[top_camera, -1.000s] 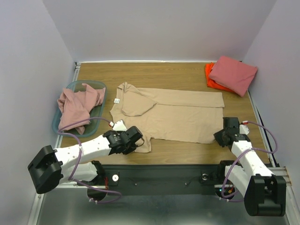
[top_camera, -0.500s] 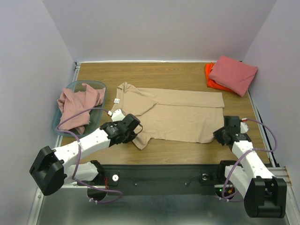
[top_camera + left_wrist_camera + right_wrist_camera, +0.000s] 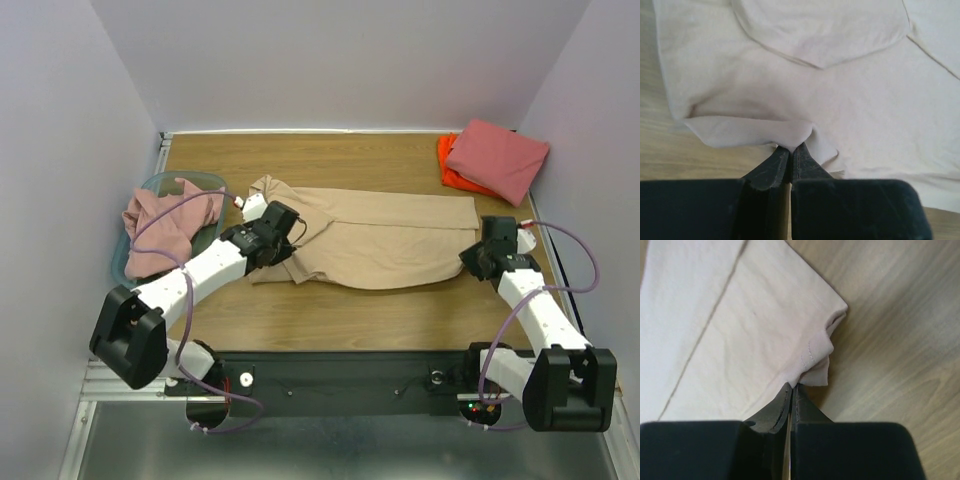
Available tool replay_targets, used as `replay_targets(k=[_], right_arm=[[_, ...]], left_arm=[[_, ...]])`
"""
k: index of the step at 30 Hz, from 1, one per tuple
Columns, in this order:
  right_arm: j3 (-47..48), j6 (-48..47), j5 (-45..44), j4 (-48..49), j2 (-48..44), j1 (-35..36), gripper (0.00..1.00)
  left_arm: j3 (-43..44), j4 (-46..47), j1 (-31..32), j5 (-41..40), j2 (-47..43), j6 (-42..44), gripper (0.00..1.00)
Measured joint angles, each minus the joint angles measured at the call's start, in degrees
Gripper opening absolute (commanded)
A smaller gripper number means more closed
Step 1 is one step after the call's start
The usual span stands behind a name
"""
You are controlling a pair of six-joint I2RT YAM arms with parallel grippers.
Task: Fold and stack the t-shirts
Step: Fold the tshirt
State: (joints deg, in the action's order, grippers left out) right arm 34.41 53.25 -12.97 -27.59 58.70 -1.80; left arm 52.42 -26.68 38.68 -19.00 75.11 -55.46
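At my ten o'clock, a translucent teal plastic bin (image 3: 200, 178) stands on the brown wood-grain counter (image 3: 380, 320), close to its left edge. Pale lilac walls (image 3: 330, 60) enclose the counter on three sides.

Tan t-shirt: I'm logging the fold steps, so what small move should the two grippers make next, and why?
Probably carry both pinched corners farther from the arm bases, toward the shirt's far edge. The left gripper and right gripper are each shut on the near edge of the tan t-shirt. That edge lies only partway across the cloth, so the lengthwise fold looks unfinished.
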Motion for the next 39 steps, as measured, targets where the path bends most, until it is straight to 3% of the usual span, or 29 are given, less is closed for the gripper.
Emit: replay_targets(k=[8,25,33,34,38,39], right_arm=[[6.9,-1.5,-2.8,1.5,7.6,0.0,0.00],[18.2,-3.5,-5.9,4.5,24.5,0.0,0.01],[26.2,-5.0,-6.1,5.3,35.1,0.0,0.15],[27.3,-5.3,-6.1,5.4,36.8,0.0,0.24],[30.9,-6.8,-6.1,5.5,41.6,0.0,0.69],[31.6,-6.8,-6.1,5.6,42.2,0.0,0.75]], left_arm=[[7.8,1.6,-7.5,0.1,6.9,6.3,0.00],[18.8,4.5,-14.8,2.1,20.9,12.8,0.00],[22.3,4.7,-16.8,2.7,26.5,13.9,0.00],[23.0,4.8,-17.1,2.7,27.5,14.1,0.01],[25.9,4.4,-18.2,3.3,31.2,14.9,0.63],[27.0,4.3,-18.5,3.3,32.3,15.2,0.98]])
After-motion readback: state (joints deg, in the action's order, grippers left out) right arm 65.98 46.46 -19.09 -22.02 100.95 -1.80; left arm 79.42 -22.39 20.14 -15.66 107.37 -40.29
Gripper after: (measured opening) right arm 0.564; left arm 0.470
